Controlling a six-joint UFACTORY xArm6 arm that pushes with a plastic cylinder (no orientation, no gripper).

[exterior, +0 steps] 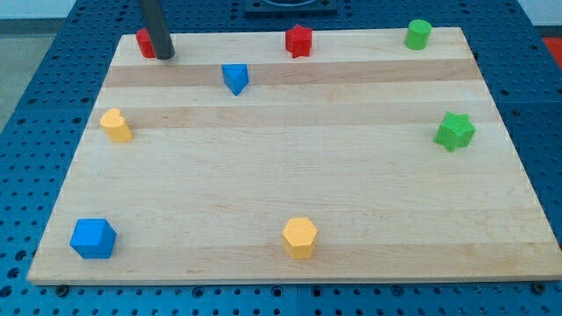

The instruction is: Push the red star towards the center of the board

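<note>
In the camera view, my tip [164, 54] sits at eleven o'clock on the board [290, 175], touching a partly hidden red block [143, 41]; a bare rod, no pincer to open or close. The red star [299, 40] rests at twelve o'clock, the blue triangular block [235, 78] between them.

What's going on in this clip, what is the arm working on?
A single arm with a dark rod is set to push the red star-shaped block toward the middle of the wooden board. My tip sits at the view's top left, right beside another red block whose shape is partly hidden. The star remains at the top edge, well right of the tip, not yet pushed.
</note>
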